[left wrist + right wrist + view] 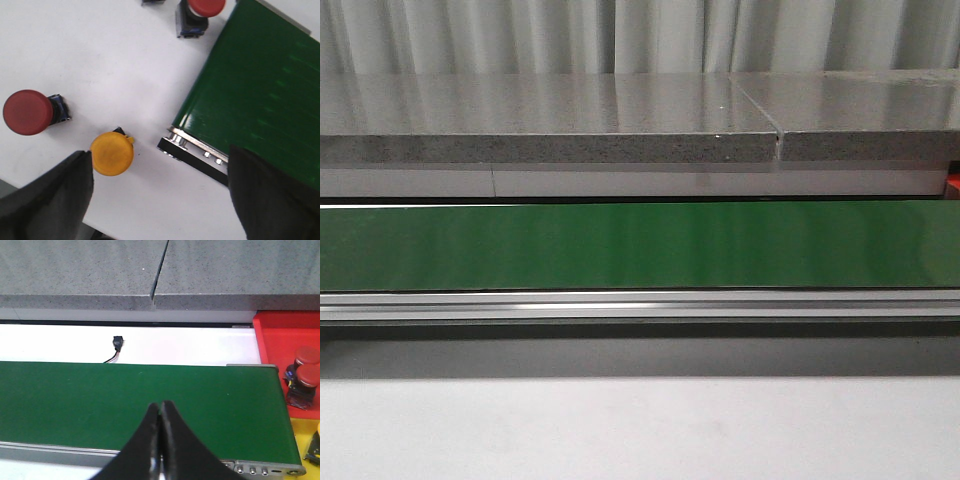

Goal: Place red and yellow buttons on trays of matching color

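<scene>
**Left fingers spread over a yellow button, right fingers pressed together above the belt**

Fingers first: your left gripper (pixel 160 195) has its two dark fingers (pixel 60 200) wide apart, holding nothing, and your right gripper (pixel 160 440) has its fingers closed tip to tip with nothing between them.

You see the green conveyor belt (pixel 640 245) running across the whole front view, with a grey stone-look counter (pixel 550 120) behind it and the white worktop (pixel 640 430) in front. Neither arm shows in that view.

At the belt's right end you have the red tray (pixel 287 337), touching the belt frame, with two red buttons (pixel 304 375) standing in it close together. Just beside it, toward the near edge, a yellow tray (pixel 300 435) shows only in part.

On the white worktop off the belt's left end, a yellow button (pixel 112 153) sits close beside the left finger. A red button (pixel 27 112) lies near it, and another red button (pixel 200 12) stands by the belt's edge.
</scene>
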`<action>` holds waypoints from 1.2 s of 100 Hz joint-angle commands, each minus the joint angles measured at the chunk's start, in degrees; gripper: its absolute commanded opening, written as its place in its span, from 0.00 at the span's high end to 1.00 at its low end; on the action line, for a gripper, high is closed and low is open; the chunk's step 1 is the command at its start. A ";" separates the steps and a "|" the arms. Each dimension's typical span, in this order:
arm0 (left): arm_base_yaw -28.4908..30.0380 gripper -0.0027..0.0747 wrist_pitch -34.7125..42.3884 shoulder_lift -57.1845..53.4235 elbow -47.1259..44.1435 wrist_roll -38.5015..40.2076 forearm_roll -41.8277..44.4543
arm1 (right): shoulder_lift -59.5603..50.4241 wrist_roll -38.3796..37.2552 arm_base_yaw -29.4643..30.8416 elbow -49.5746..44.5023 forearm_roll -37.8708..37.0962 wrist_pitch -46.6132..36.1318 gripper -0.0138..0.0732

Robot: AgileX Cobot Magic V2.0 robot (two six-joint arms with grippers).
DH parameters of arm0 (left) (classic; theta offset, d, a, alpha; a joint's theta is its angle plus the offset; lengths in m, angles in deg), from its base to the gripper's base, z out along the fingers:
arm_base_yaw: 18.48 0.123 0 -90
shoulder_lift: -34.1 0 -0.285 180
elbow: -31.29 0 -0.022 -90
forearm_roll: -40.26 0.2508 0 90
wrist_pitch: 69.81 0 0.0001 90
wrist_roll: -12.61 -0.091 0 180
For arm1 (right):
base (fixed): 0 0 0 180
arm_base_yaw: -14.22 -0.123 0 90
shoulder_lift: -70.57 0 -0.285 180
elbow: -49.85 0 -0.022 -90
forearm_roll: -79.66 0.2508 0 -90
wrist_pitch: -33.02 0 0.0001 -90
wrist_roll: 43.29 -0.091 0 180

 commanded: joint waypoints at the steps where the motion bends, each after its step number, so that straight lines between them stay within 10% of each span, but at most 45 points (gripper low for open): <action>1: 1.10 0.26 -0.05 1.01 3.08 0.62 -1.60 | 0.05 0.49 -0.06 1.45 1.31 -3.82 0.92; 61: 15.80 0.26 -6.59 4.40 3.44 -0.08 -0.82 | 0.05 0.49 -0.06 1.45 1.31 -3.82 0.92; 120: 16.80 0.26 -0.21 18.74 3.44 0.14 -0.14 | 0.05 0.49 -0.06 1.45 1.31 -3.82 0.92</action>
